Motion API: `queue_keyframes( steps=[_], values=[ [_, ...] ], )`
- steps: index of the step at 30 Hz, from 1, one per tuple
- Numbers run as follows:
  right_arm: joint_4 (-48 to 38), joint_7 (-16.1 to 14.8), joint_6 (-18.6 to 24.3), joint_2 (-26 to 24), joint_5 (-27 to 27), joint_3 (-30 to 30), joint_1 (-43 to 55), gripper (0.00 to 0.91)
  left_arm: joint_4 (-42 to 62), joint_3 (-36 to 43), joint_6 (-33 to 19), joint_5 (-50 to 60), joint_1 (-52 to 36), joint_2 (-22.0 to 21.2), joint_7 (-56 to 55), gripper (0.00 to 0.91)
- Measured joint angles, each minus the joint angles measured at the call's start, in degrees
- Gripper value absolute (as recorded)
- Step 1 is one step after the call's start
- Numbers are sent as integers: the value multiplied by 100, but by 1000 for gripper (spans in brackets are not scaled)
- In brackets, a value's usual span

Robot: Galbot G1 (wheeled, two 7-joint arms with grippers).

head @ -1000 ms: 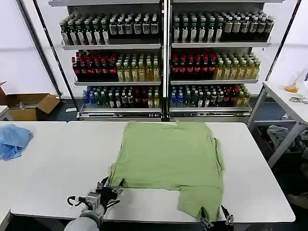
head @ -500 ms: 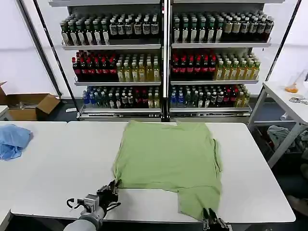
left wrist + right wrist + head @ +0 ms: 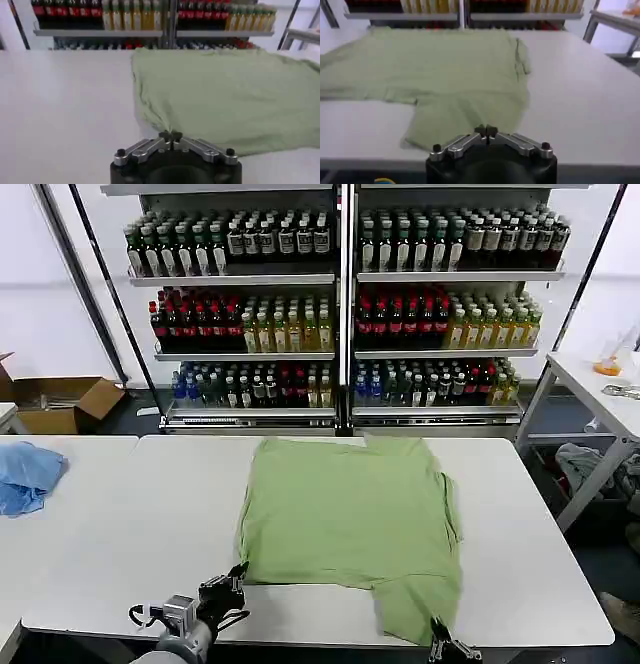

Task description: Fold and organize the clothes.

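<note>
Green cloth is pinched at the bench's (image 3: 120, 524) near edge: the left hand (image 3: 232, 580) grips the polo shirt's (image 3: 345, 519) near-left corner, the right hand (image 3: 440, 646) its near-right flap, fingertips closed on fabric. Folding seems barely begun, since the shirt lies spread mid-bench, long axis running left to right.

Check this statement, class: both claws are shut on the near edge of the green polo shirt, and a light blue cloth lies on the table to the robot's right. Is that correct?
One detail is wrong. The light blue cloth lies to the robot's left, as the head view shows. The rest stands: the left claw and right claw are shut on the near edge of the green polo shirt.
</note>
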Motion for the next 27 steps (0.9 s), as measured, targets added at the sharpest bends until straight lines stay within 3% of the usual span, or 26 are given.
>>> queue_keyframes(
  steps=[12, 27],
  values=[
    [219, -2, 277, -343, 225, 403, 378, 0, -344, -73, -93, -309, -51, 235, 8, 20],
    [-755, 18, 305, -1067, 344, 143, 1846, 0, 364, 391, 9, -195, -998, 455, -119, 20]
  ],
)
